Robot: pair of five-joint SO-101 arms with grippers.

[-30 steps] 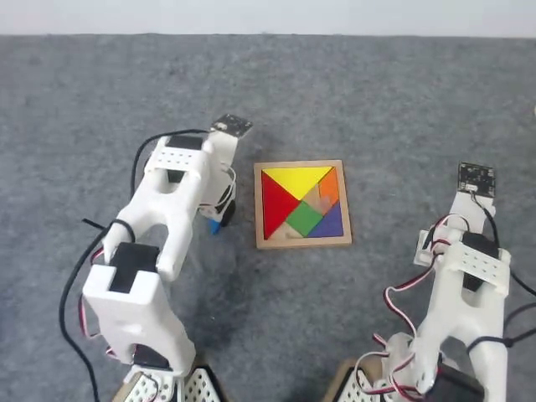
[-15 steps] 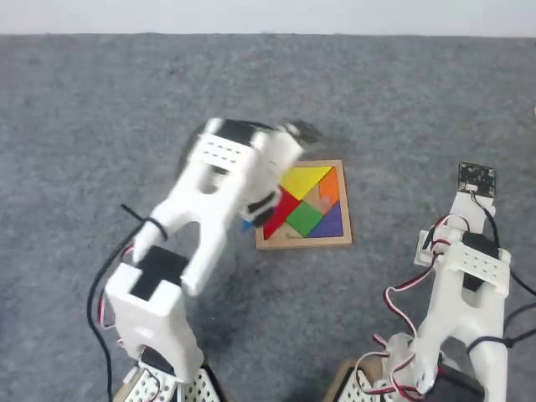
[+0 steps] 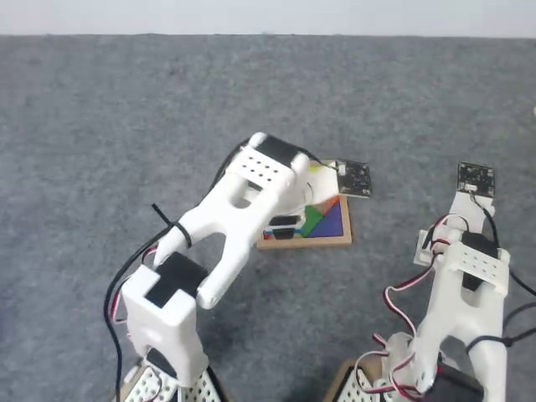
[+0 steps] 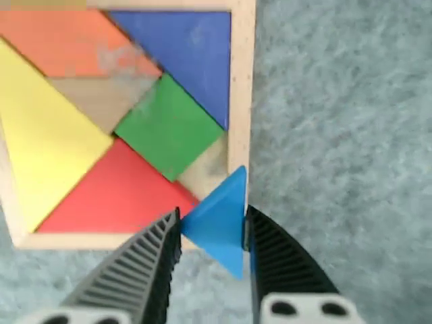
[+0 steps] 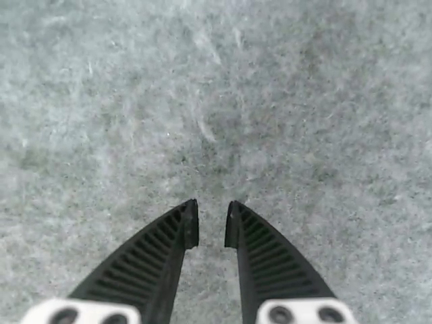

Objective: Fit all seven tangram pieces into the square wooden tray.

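Over tray rim (image 4: 241, 101), left wrist view: left fingers (image 4: 152, 260) pinch light-blue triangle (image 4: 219, 226).

White moulded left arm (image 3: 226, 209) and right arm (image 3: 469, 285), black servo blocks (image 3: 172, 280), black cable (image 3: 165, 219) along left arm, red and white wires (image 3: 398, 293) beside right arm, left hand (image 4: 210, 219) and right hand (image 5: 210, 209) with ribbed black fingers (image 5: 162, 256)
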